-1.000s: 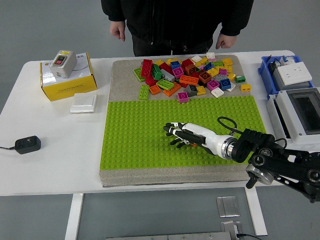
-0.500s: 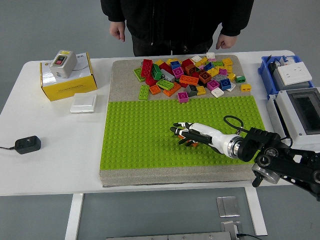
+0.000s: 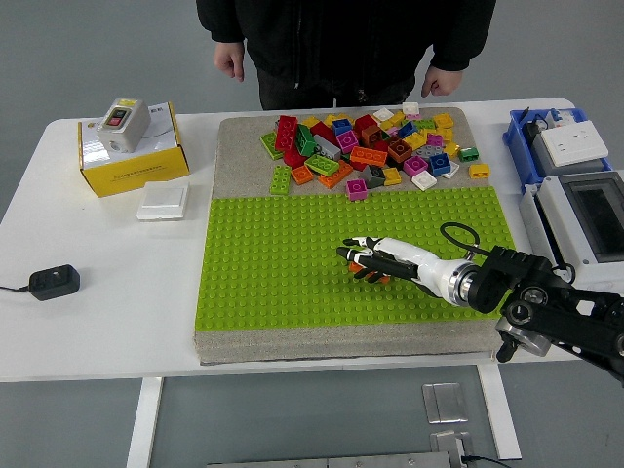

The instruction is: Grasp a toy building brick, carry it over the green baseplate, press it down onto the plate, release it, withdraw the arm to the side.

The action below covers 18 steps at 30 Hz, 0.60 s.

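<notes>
Right of centre in the frame, the right hand [image 3: 375, 261], white with black fingers, lies low over the bright green studded baseplate [image 3: 273, 263], fingers curled over a small orange toy brick [image 3: 378, 277] that sits on the plate beneath them. Its black arm enters from the lower right corner. Above the plate, a heap of coloured plastic bricks [image 3: 366, 146] lies on the grey mat [image 3: 239, 156]. At upper left a yellow cardboard box [image 3: 132, 161] stands on the white surface [image 3: 97, 292]; its print is too small to read. A person in dark clothing [image 3: 341, 44] stands at the top.
</notes>
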{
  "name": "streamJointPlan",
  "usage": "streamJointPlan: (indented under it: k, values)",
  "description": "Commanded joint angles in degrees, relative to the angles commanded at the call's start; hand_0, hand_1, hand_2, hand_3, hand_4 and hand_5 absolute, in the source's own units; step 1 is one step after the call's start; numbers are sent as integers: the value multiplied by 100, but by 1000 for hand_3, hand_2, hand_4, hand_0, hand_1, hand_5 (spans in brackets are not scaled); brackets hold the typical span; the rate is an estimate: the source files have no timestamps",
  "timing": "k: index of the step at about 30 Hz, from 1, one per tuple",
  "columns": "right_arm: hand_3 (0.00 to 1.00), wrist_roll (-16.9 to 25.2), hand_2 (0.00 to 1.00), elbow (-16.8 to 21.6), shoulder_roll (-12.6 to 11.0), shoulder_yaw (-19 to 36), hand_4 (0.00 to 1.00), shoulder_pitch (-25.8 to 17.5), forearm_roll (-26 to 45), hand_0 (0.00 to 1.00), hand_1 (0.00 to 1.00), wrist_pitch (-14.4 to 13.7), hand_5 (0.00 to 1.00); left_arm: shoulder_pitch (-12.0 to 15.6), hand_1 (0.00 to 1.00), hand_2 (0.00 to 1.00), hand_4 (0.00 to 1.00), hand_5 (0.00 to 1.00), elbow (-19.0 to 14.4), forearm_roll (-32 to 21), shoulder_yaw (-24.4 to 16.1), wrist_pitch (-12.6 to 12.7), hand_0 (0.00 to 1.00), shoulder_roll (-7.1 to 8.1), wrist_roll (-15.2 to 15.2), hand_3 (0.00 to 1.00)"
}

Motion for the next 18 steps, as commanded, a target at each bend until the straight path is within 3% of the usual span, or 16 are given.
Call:
streamJointPlan:
  k: [18]
  values:
    - [998, 6, 919, -100, 18, 36, 700, -7, -6, 782, 810, -5, 998, 1, 648, 614, 387, 470, 0, -10, -1, 17, 666, 4, -14, 654]
